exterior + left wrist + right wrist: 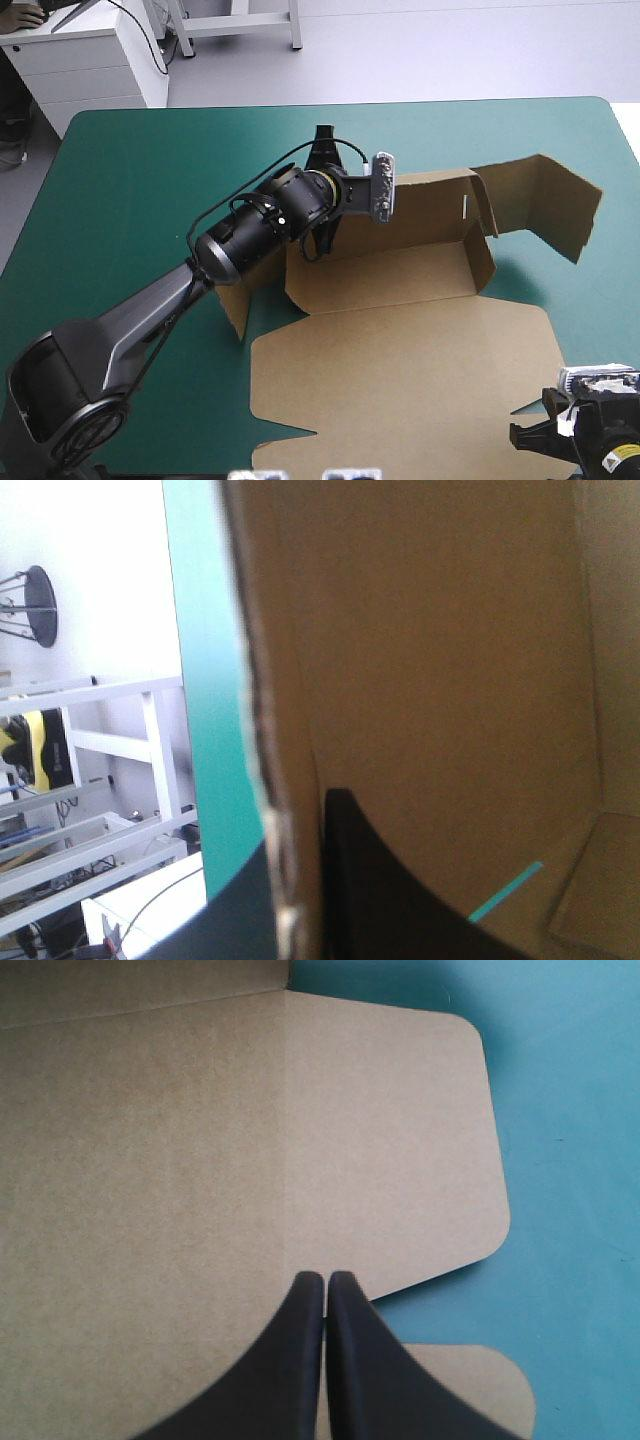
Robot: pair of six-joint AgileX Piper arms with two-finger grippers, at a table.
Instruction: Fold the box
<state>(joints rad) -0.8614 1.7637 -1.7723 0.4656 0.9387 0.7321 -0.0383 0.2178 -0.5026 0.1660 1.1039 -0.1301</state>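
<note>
Wall-raising seems in hand: the left gripper (296,840), jaws pinched, holds the far wall of the brown cardboard box (400,370); the right gripper (326,1295), jaws closed and empty, likely tucks next.

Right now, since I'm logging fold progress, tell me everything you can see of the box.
The box is one cut sheet of plain brown board, half formed, right of centre on the teal-green cover. Its wide lid panel, with rounded tabs, lies flat toward the near edge. Beyond it the far wall, with a slit, and the right flap stand raised. The left jaws clamp the far wall's left end; the right jaws, shut, are over the lid's near right corner.
</note>
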